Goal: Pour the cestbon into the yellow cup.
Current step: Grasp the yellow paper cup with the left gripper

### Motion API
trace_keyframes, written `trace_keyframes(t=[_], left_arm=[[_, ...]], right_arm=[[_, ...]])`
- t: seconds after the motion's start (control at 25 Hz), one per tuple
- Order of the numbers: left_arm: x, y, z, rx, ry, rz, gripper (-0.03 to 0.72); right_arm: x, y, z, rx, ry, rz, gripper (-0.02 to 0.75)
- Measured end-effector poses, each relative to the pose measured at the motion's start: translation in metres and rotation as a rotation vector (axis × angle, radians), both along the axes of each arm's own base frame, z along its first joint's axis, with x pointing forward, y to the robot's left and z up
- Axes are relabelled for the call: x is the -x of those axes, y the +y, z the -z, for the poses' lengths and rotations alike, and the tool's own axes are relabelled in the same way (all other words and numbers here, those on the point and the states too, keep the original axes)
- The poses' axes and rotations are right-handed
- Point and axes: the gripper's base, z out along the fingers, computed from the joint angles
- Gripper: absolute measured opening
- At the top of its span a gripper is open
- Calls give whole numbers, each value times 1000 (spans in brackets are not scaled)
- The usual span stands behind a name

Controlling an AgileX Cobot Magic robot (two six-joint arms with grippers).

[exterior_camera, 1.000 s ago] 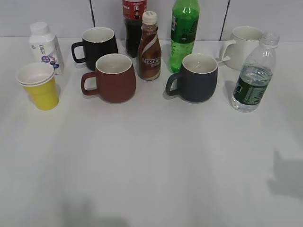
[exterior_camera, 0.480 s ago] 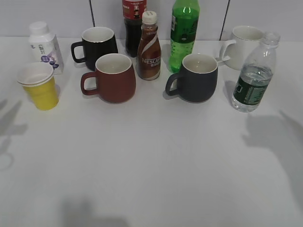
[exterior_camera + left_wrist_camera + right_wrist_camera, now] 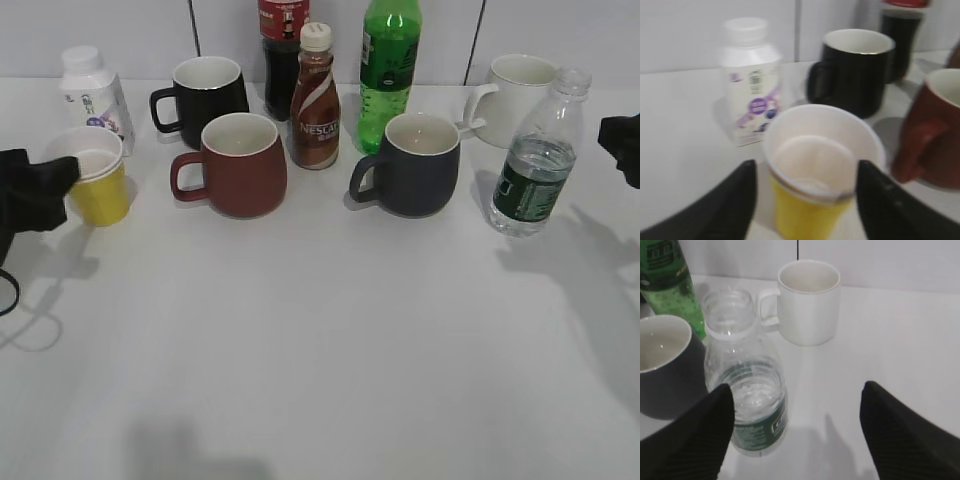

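So the cestbon (image 3: 535,160) stands upright at the far right of the counter (image 3: 320,350), just right of the dark grey mug (image 3: 415,165) and in front of the white mug (image 3: 515,95). The right hand (image 3: 795,435) is the closer one by a mile: its fingers are spread wide, and in the wrist view the bottle sits off-centre, close against the left finger, so I'd guess it needs to shift sideways before closing around the body. Over on the far left, the yellow cup (image 3: 817,170) sits between the left hand's (image 3: 805,200) parted fingers, not visibly clamped. Bottle and cup are well apart, the whole row of mugs between them.
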Motion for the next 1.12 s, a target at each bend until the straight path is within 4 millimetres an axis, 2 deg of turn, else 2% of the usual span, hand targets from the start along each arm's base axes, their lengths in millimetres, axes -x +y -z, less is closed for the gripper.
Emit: trace_keyframes(t=[0.08,0.24,0.56,0.68,0.92,1.12], left_arm=[[0,-2,1,-11,0,22,552],[1,-1,3,-19,25,20,608],[8,-1,12,-22,62,21,617],[5,-2,26,-30,86,31,618],[-14,-5,51,-21,81,41,618],[-36,-7,58,-41,51,47,618]], right_arm=[[0,0,-1,-1,-10,0,586],[0,0,-2,-2,-20,1,586],[0,0,-3,-3,-22,1,586],[0,0,-3,-3,-22,1,586],[0,0,-3,-4,-24,1,586],[0,0,-3,-4,-25,1,586]])
